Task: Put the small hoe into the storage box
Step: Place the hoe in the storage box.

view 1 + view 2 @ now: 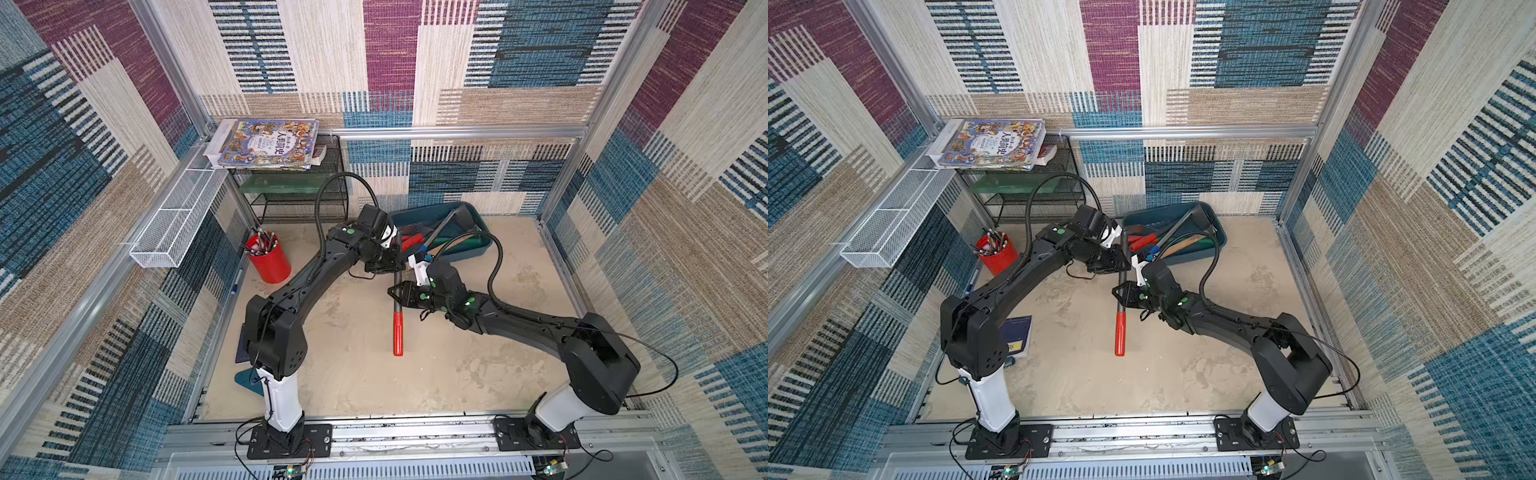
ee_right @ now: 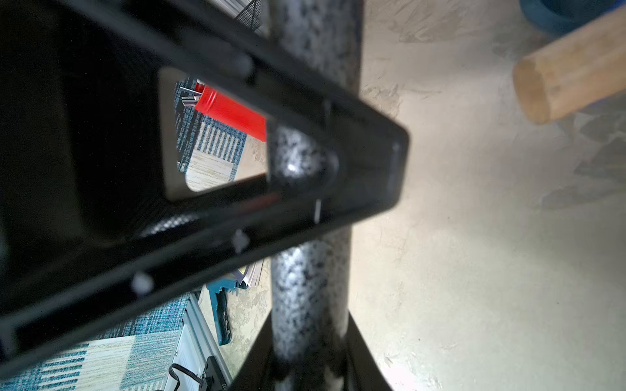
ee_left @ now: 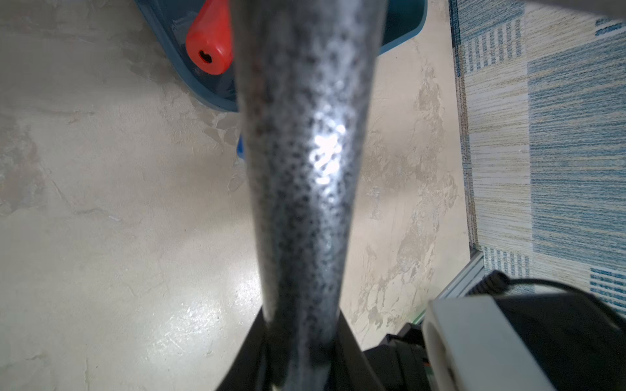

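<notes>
The small hoe has a speckled grey shaft (image 1: 397,307) and a red handle (image 1: 398,332) that points toward the table's front. In both top views my left gripper (image 1: 394,262) is shut on the shaft's far part. My right gripper (image 1: 395,292) is shut on it closer to the handle. The left wrist view shows the shaft (image 3: 305,169) running out from between the jaws. In the right wrist view the shaft (image 2: 308,298) does the same. The hoe's head is hidden behind my left wrist. The storage box (image 1: 471,216), a dark-teal tub, stands just beyond both grippers.
The box holds several tools, among them a red handle (image 3: 208,44) and a wooden handle (image 2: 569,67). A red pen cup (image 1: 269,257) stands at the left. Behind it are a black mesh rack (image 1: 291,199) with books and a white wire basket (image 1: 178,220). A notebook (image 1: 1017,336) lies front left.
</notes>
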Tool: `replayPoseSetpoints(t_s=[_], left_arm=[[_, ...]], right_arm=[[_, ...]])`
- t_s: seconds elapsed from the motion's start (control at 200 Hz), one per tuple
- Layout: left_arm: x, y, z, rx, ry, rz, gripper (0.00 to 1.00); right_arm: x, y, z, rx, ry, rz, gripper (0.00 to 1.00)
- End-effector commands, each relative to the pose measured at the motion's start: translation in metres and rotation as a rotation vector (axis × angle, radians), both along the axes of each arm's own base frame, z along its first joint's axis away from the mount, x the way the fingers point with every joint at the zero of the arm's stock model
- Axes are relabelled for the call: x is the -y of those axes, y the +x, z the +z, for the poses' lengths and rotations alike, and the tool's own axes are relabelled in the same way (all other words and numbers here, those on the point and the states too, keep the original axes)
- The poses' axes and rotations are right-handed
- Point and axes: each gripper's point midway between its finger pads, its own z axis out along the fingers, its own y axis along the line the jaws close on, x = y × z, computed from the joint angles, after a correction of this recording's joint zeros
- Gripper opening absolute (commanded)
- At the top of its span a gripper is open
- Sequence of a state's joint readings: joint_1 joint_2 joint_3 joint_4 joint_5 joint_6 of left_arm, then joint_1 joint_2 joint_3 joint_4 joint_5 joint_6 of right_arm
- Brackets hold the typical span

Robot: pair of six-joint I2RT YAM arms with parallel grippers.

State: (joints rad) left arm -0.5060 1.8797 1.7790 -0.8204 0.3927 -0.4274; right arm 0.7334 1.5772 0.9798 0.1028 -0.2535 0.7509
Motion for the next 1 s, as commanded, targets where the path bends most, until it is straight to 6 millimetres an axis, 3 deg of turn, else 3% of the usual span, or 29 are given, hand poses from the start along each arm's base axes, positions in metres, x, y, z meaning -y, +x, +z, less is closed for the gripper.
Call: replayPoseSetpoints(t_s=[0.0,0.2,0.846,0.906,0.991], left_arm=[[0.001,0.001,0.005,0.017,-0.014,-0.001,0.01],[-0.001,-0.002,0.002,0.009,-0.009,0.002,0.11],[-0.002,-0.008,0.002,-0.001,-0.017,0.005,0.29],[-0.003,-0.009,0.002,0.003,-0.018,0.008,0.37],[-0.005,-0.009,0.001,0.006,-0.015,0.009,0.40]], right_arm=[[-0.002,0.008,0.023,0.068,0.031,-0.012,0.03],[0.001,0.009,0.026,0.064,0.027,-0.027,0.00],[0.013,0.013,0.036,0.068,0.026,-0.064,0.00],[0.014,0.013,0.038,0.073,0.025,-0.066,0.00],[0.014,0.014,0.039,0.075,0.024,-0.068,0.00]])
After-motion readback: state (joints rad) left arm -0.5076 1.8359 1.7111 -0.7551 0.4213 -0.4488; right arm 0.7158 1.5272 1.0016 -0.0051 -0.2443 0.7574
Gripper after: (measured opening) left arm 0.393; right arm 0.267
